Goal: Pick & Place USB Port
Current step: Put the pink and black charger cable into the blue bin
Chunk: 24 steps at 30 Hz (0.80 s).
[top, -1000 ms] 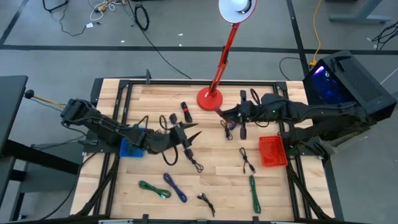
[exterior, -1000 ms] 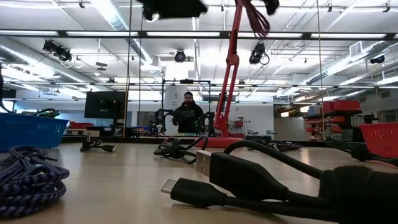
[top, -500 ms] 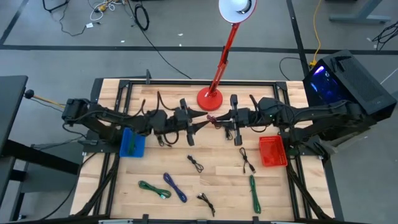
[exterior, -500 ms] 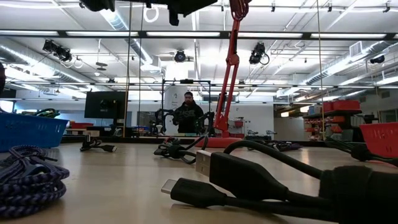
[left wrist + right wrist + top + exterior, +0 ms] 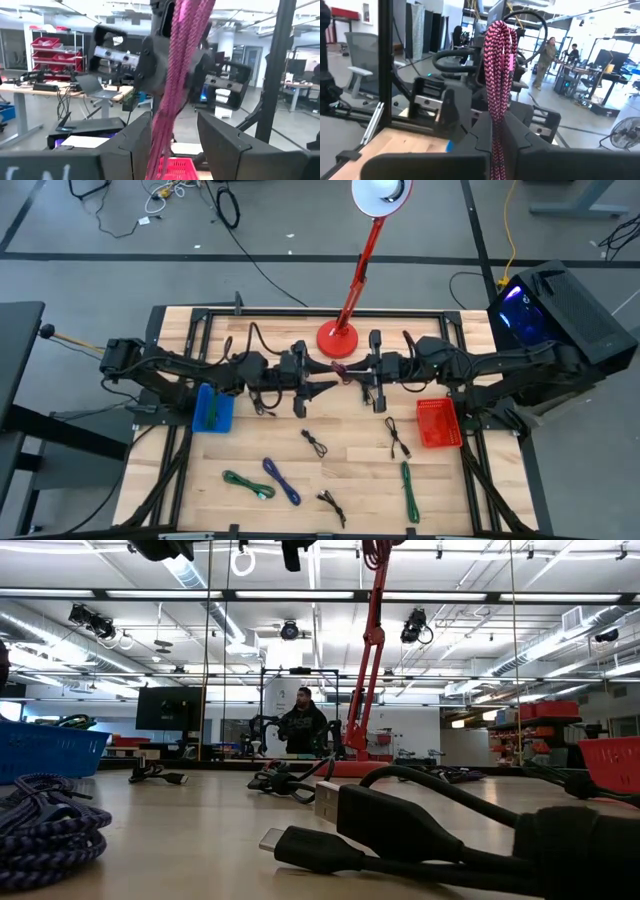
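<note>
A pink braided USB cable (image 5: 340, 372), folded into a bundle of several strands, is up in the air over the table's far middle, beside the red lamp. My right gripper (image 5: 352, 370) is shut on it (image 5: 497, 145). My left gripper (image 5: 322, 385) faces it from the table's left and is open (image 5: 173, 150). The bundle (image 5: 177, 65) stands between the left fingers, close to one of them. In the low view only the cable's lower loop (image 5: 378, 550) shows at the top edge. My right gripper pinches the folded bundle (image 5: 496, 122) between its two fingers, several strands together, coming level from the table's right. The cable is lifted clear of the table, its looped end (image 5: 499, 35) sticking out past the fingertips. My left gripper: whether a finger (image 5: 137, 145) touches the bundle I cannot tell.
The red lamp base (image 5: 337, 340) stands just beyond both grippers. A blue basket (image 5: 212, 409) sits at the left, a red basket (image 5: 436, 423) at the right. Black (image 5: 315, 443), green (image 5: 248, 483), blue (image 5: 282, 480) and other cables lie on the near half.
My left gripper has risen a little from already high over the table's middle and moved toward the far edge and right, up to my right gripper, until its open fingers stand around the pink cable. My right gripper, holding the cable, has shifted a little toward the left.
</note>
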Tool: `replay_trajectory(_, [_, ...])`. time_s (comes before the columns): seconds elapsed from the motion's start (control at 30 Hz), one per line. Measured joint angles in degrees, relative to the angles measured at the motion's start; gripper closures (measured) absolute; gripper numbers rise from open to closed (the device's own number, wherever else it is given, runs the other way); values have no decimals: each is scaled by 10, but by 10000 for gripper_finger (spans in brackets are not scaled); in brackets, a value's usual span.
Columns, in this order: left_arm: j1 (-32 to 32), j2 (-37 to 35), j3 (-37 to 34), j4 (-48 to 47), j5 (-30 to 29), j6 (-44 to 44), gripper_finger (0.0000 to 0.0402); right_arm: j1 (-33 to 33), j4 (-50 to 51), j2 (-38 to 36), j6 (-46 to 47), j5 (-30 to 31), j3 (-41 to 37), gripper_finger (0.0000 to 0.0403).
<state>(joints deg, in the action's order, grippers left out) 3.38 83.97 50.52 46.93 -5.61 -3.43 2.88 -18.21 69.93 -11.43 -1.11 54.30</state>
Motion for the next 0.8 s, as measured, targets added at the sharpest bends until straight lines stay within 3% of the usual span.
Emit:
replay_trajectory(0.3, [3, 0, 0, -1, 11, -1, 240, -1, -76, 54, -13, 1, 0, 394])
replay_trajectory(0.4, [3, 0, 0, -9, 10, -2, 271, -1, -89, 55, -14, 0, 0, 394])
replay_trajectory(0.53, [3, 0, 0, -19, 3, 0, 368, -2, -89, 55, -13, 1, 0, 394])
replay_trajectory(0.7, [4, 0, 0, -24, -19, 2, 369, -2, -82, 54, -12, 4, 0, 394])
replay_trajectory(0.8, [7, 0, 0, -37, -29, 0, 369, -2, -78, 54, -12, 26, 0, 372])
